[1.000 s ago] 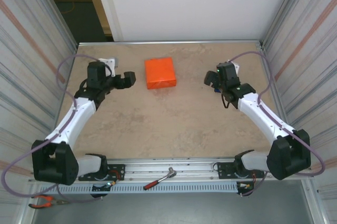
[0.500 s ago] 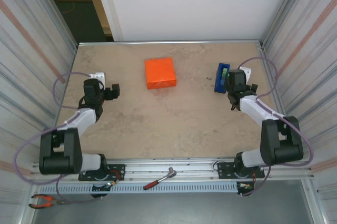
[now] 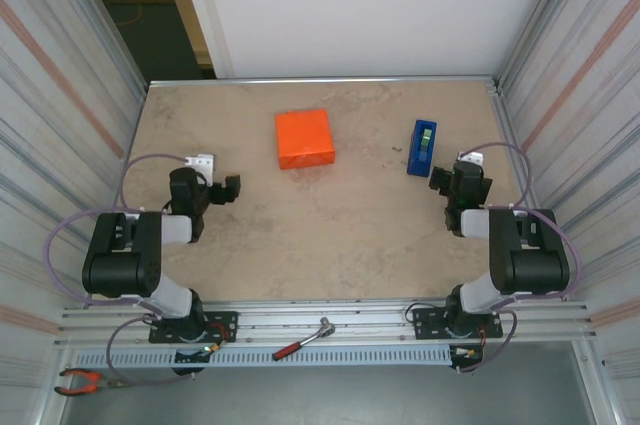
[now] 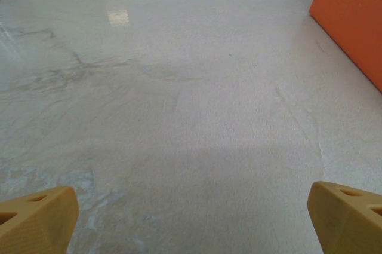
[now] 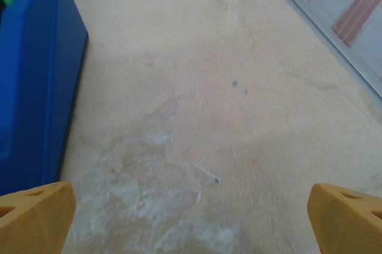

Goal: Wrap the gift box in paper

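Note:
The orange paper lies at the back middle of the table as a flat, box-shaped parcel. None of the pink gift box can be seen. In the left wrist view, one edge of the orange paper is at the upper right. My left gripper sits low on the table, left of and nearer than the parcel, open and empty, with bare tabletop between its yellow fingertips. My right gripper rests just on the near side of the blue dispenser. It is open too, its fingertips wide apart over bare table.
A blue tape dispenser stands at the right; in the right wrist view the dispenser is close on the left. Corrugated metal walls close in both sides. A ratchet wrench and pliers lie on the front rail.
Both arms have pulled back toward the near edge and folded down low. The right gripper has moved off the blue dispenser. The orange parcel has stayed put.

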